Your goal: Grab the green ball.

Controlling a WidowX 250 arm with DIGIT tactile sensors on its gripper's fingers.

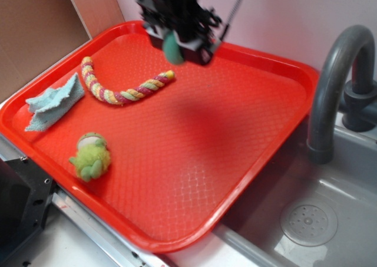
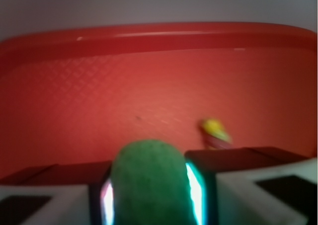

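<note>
Even, soft light fills the exterior view. The claw [image 1: 177,43] at 12 o'clock is smeared by motion blur and casts a broad dark shadow on the red tray [image 1: 253,143]. The wrist view is dim and unfocused throughout; the ball [image 2: 149,185] at 6 o'clock looks fuzzy, flanked by bright glare streaks.

The tray [image 1: 259,137] is bright red with a fine diamond-grid texture, and on it lie a rope toy [image 1: 121,90] twisted in yellow, pink and pale green, a light blue cloth [image 1: 53,102], and a fuzzy yellow-green plush toy [image 1: 90,156]. The green ball [image 2: 149,185] is teal-green, held in the black gripper [image 1: 177,40]. The faucet [image 1: 333,84] and sink [image 1: 330,220] are grey.
</note>
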